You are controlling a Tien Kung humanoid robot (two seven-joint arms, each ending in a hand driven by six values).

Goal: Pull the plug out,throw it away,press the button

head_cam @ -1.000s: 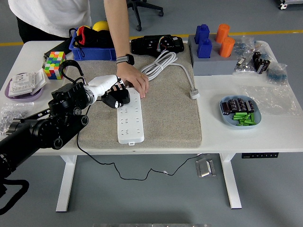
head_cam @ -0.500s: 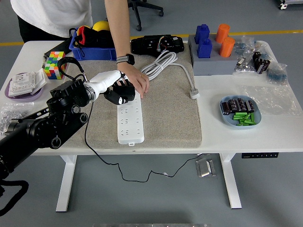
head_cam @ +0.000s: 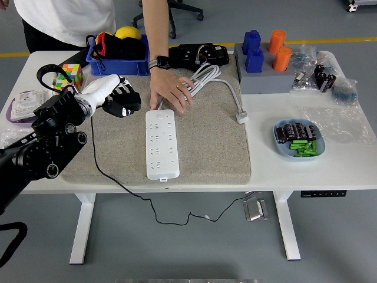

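Fingers curled tight: our left hand (head_cam: 121,101) grips the black plug (head_cam: 125,109), holding it clear of the white power strip (head_cam: 162,143) and off to its left, above the beige mat (head_cam: 206,141). The plug's black cable (head_cam: 100,171) trails down over the mat and off the table's near edge. The strip lies lengthwise on the mat. Across the table, a person's hand (head_cam: 171,87) rests spread just beyond the strip's far end, touching the coiled white cord (head_cam: 203,79). A Rubik's cube (head_cam: 70,73) sits behind our arm.
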